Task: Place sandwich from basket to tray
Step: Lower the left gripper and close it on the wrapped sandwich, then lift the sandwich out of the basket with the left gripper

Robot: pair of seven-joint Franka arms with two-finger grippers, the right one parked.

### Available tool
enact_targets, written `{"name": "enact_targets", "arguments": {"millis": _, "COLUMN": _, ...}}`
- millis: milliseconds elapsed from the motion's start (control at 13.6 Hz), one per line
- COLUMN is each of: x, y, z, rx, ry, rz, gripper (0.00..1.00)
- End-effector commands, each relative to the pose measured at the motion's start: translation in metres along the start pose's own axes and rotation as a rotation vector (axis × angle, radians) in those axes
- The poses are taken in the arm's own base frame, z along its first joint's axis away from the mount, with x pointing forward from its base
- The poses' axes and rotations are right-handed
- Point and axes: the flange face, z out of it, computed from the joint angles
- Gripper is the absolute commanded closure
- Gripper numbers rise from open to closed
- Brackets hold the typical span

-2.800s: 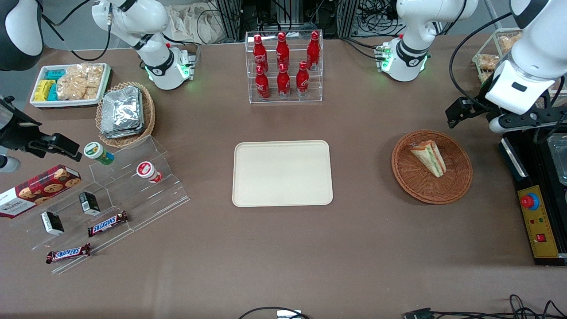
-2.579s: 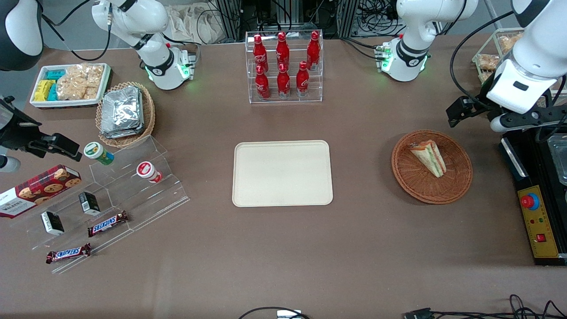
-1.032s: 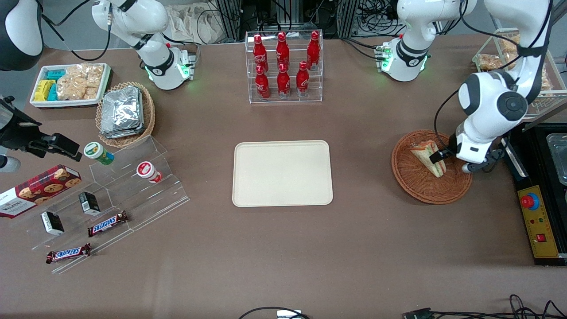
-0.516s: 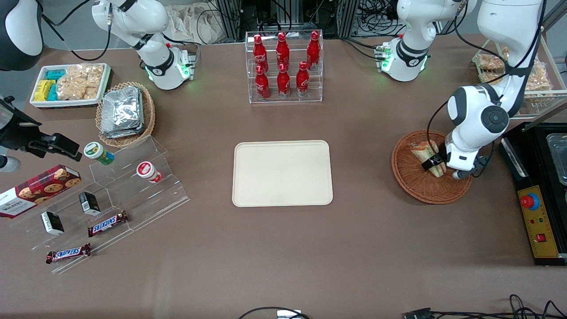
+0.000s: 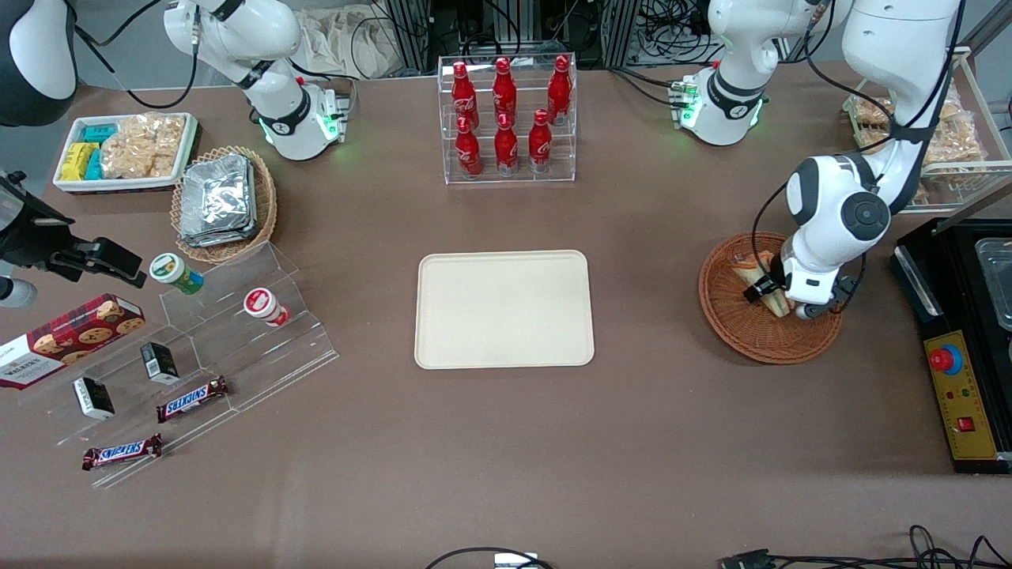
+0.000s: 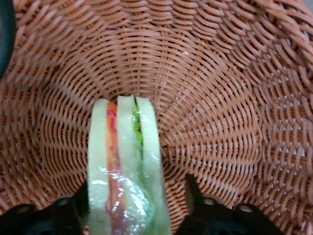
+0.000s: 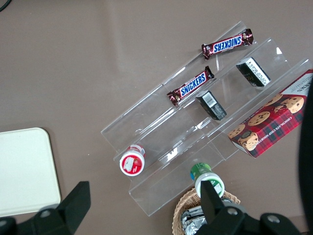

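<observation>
1. Where things are: the sandwich [image 6: 126, 166] lies in the basket [image 5: 751, 336], toward the working arm's end of the table. The gripper [image 6: 134, 208] is down inside the basket, right over the wide end of the wedge.

2. Gripper state: the jaws are open, one finger [image 6: 66, 210] on each side of the sandwich, and nothing's gripped yet. One looks like it's just about touching the bread, while the other has a clear gap. So it's a straddle, not a hold.

3. The step in hand, I'd say, is closing on the sandwich. The fingers line up with the flat bread faces, which is what you want, since the squeeze goes across the layers instead of along them.

4. Go gentle on the close. It's soft bread in clear wrap, so I'd guess a hard pinch squashes it or lets the film slip.

5. Make sure the fingertips sit low enough to catch the bread and not just the wrap, but don't dig into the wicker.

6. Then lift straight up to clear the basket rim before heading sideways to the tray [image 5: 504, 309], which sits mid-table, well apart from the basket.
</observation>
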Motion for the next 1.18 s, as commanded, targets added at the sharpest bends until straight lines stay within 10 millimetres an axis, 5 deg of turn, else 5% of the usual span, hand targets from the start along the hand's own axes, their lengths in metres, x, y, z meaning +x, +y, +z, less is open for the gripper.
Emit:
{"name": "enact_targets", "arguments": {"millis": 0, "x": -0.007, "y": 0.000, "z": -0.003, "rx": -0.014, "ry": 0.010, "rz": -0.016, "gripper": 0.90}}
{"name": "enact_targets", "arguments": {"millis": 221, "x": -0.007, "y": -0.001, "z": -0.018, "rx": -0.009, "ry": 0.007, "rz": -0.014, "gripper": 0.90}}
{"name": "enact_targets", "arguments": {"millis": 368, "x": -0.011, "y": -0.001, "z": -0.048, "rx": 0.002, "ry": -0.006, "rz": -0.007, "gripper": 0.90}}
{"name": "enact_targets", "arguments": {"millis": 663, "x": -0.018, "y": 0.007, "z": -0.154, "rx": 0.025, "ry": -0.015, "rz": 0.037, "gripper": 0.89}}
{"name": "enact_targets", "arguments": {"millis": 958, "x": -0.006, "y": 0.028, "z": -0.283, "rx": 0.053, "ry": -0.055, "rz": 0.080, "gripper": 0.89}}
{"name": "enact_targets", "arguments": {"millis": 1105, "x": -0.015, "y": 0.048, "z": -0.327, "rx": 0.059, "ry": -0.053, "rz": 0.166, "gripper": 0.89}}
